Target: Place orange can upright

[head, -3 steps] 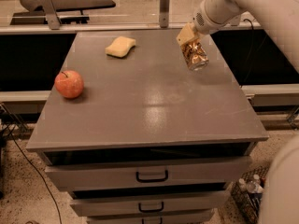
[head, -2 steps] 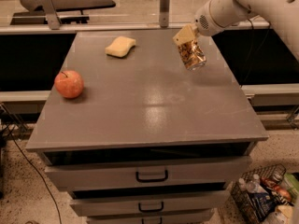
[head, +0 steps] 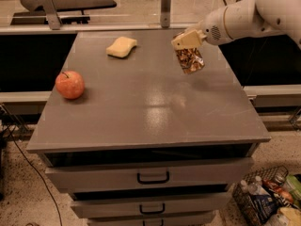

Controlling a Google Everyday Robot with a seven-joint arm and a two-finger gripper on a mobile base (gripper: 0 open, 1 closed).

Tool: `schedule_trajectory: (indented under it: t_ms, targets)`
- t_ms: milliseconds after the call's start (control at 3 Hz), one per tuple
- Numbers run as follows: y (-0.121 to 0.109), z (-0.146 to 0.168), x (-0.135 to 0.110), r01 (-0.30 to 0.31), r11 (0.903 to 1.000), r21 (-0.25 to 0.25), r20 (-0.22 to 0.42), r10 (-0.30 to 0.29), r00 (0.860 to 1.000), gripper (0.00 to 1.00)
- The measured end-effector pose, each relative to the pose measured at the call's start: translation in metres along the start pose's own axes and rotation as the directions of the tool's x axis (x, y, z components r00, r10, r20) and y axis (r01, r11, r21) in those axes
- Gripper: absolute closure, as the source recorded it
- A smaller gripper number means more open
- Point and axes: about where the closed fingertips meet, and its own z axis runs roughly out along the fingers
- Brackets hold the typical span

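Note:
The orange can [head: 190, 60], coppery with pale mottled marks, hangs tilted from my gripper [head: 187, 42] over the right rear part of the grey tabletop [head: 155, 102]. The gripper's tan fingers close on the can's upper end. The white arm [head: 244, 18] reaches in from the upper right. The can's lower end is close above the table surface; I cannot tell if it touches.
A red-orange apple [head: 70, 84] sits near the table's left edge. A yellow sponge [head: 121, 46] lies at the rear centre-left. Drawers [head: 153, 175] are below the front edge. A basket of bottles [head: 268, 199] stands on the floor at the lower right.
The arm has drawn back and swung toward the right, and the gripper with the can has shifted slightly left over the table.

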Motion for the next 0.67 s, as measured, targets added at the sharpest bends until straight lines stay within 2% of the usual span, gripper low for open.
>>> schedule_trajectory:
  t_ms: [333,667]
  targets:
    - [0.0187,-0.0166,-0.002,0.147,0.9885,-0.034,0.108,-0.143,0.984,1.0]
    - [0.0197,-0.0127,-0.0031,0.196,0.9801,-0.032,0.104,-0.192,0.976,1.0]
